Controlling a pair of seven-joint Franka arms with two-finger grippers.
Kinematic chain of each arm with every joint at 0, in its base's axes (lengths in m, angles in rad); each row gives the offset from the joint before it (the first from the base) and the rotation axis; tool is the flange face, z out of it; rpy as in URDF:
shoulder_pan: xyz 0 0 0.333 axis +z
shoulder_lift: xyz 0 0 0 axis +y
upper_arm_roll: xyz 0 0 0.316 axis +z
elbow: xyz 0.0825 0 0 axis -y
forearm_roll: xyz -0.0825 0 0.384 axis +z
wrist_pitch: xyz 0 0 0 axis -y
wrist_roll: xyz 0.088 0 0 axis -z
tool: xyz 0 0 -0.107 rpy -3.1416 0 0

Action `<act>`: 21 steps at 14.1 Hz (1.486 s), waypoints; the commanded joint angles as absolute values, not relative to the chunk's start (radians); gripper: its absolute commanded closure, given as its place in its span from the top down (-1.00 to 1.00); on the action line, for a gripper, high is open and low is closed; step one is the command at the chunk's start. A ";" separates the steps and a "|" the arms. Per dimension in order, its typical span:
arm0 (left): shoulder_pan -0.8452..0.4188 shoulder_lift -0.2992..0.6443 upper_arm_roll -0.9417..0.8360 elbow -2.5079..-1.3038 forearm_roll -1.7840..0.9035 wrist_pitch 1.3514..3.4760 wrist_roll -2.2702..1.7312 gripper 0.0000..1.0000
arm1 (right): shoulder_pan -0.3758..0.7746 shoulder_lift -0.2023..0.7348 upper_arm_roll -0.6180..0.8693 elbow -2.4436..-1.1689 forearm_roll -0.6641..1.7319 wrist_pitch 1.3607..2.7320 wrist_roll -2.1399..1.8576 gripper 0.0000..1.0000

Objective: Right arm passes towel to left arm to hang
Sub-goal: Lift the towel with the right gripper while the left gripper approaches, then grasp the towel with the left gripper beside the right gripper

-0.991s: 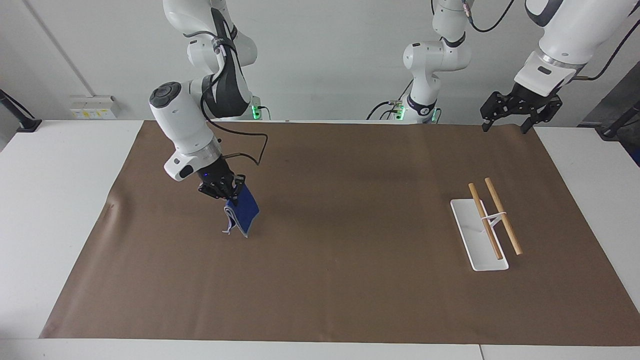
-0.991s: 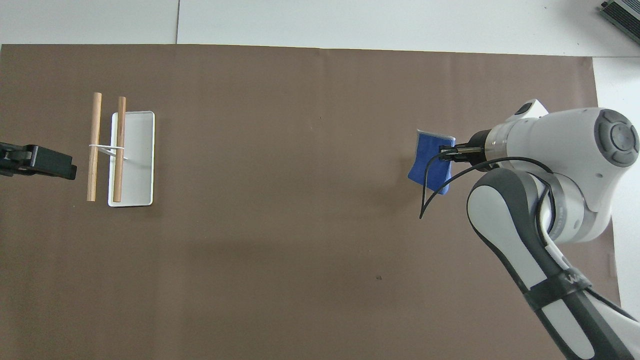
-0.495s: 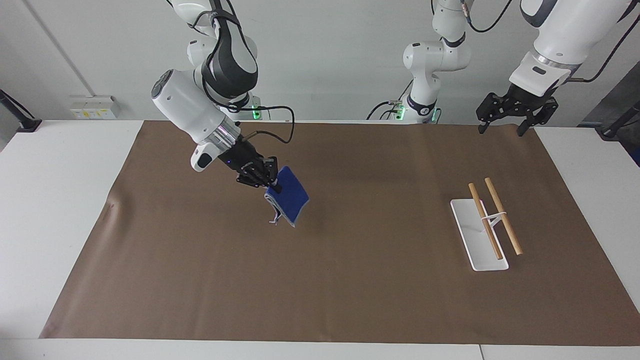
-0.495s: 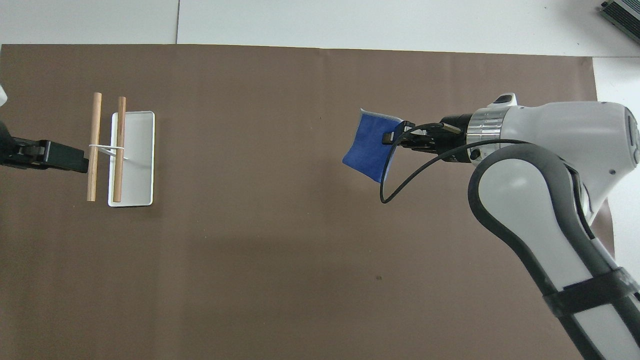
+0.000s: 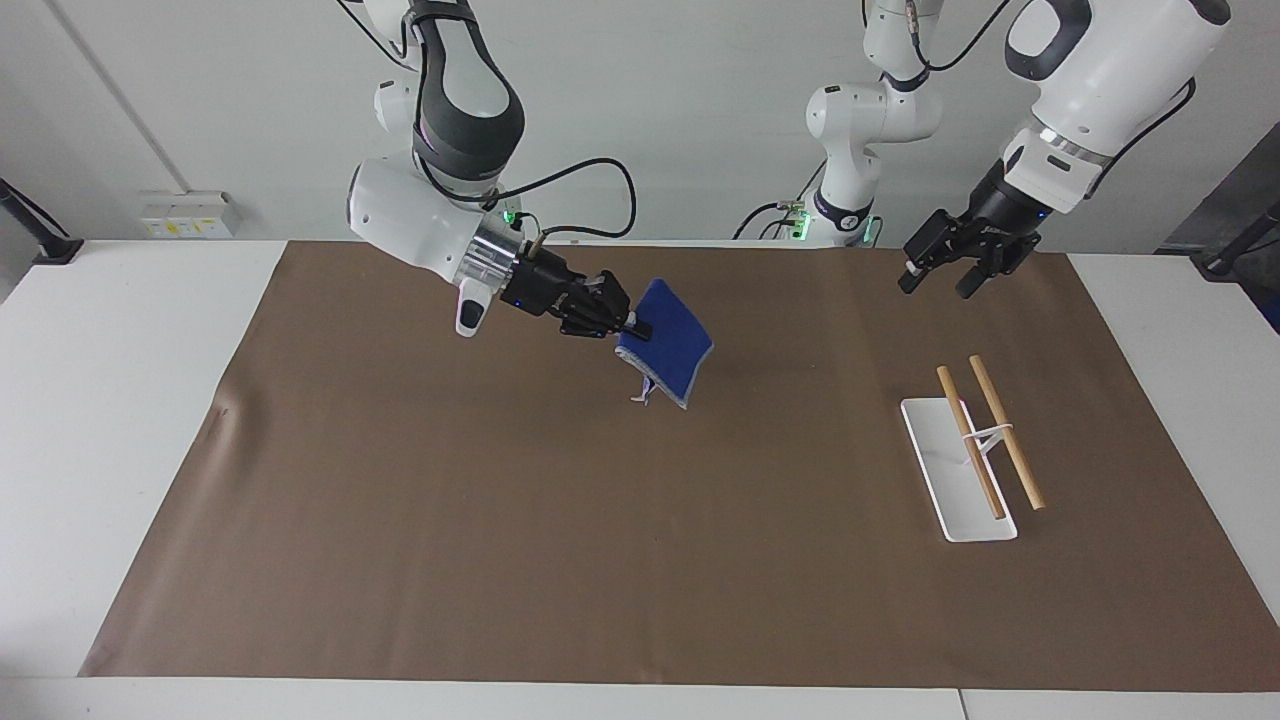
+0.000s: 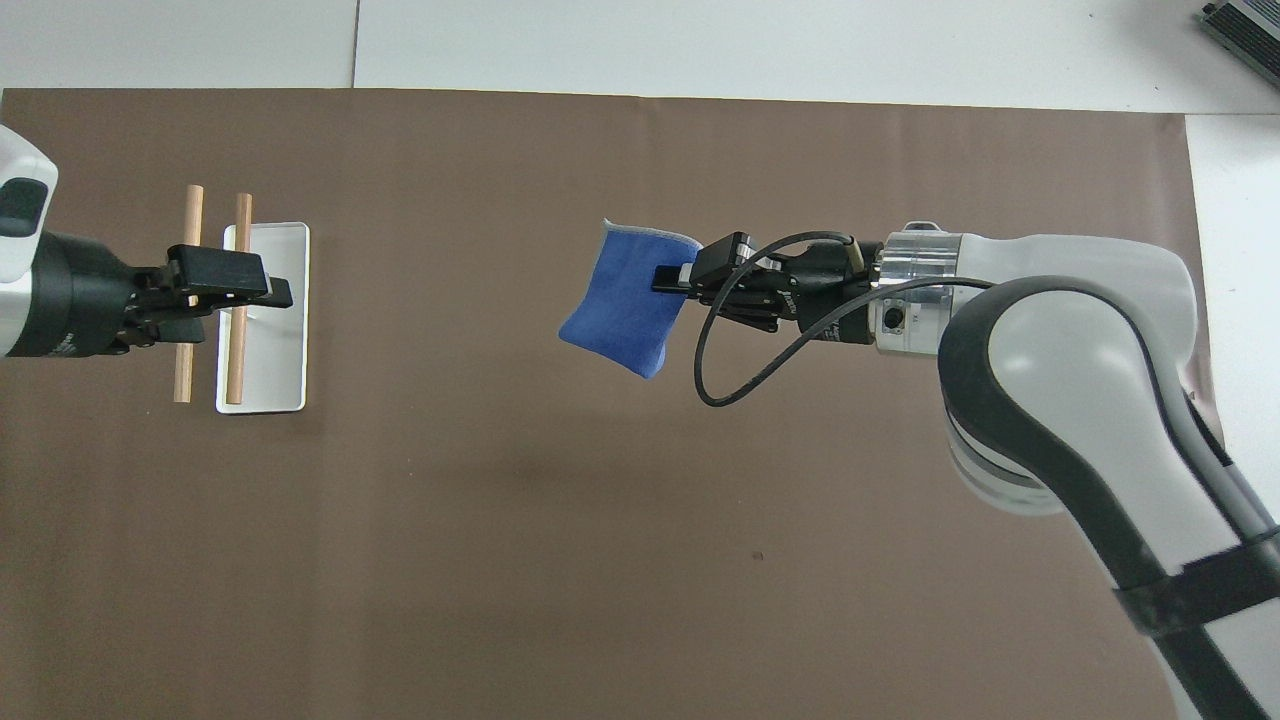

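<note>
From overhead we find the left claw (image 6: 262, 287) covering part of the rods (image 6: 187, 292) and tray (image 6: 290, 330); facing, it hangs open in the air, touching nothing. The right claw (image 5: 636, 327) is clamped on the towel (image 5: 667, 342), held aloft over the mat (image 5: 640, 560) mid-bench, well apart from the tray toward the right arm's end.

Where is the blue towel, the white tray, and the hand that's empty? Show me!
towel (image 5: 668, 342), facing view: on the middle of its blue face.
white tray (image 5: 935, 450), facing view: on its bare flat base.
left gripper (image 5: 938, 281), facing view: midway between its open fingertips.
</note>
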State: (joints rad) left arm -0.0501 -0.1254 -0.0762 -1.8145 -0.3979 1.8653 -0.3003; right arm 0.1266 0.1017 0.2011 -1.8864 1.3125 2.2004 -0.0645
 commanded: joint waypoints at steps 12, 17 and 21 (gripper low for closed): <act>-0.406 -0.322 -0.066 -2.252 -0.678 2.566 -1.191 1.00 | 0.179 0.118 0.219 -1.890 1.601 2.203 -0.124 -1.00; -0.541 -0.223 -0.066 -2.281 -0.703 2.854 -1.346 1.00 | 0.179 0.117 0.218 -1.890 1.597 2.203 -0.124 -1.00; -0.541 -0.203 -0.066 -2.276 -0.703 2.950 -1.374 0.29 | 0.179 0.117 0.218 -1.890 1.589 2.206 -0.126 -1.00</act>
State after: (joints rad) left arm -0.5277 -0.2042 -0.0777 -2.2763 -0.6828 2.9042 -1.3627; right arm 0.1827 0.1163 0.2138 -1.8875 1.5711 2.1996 -0.0884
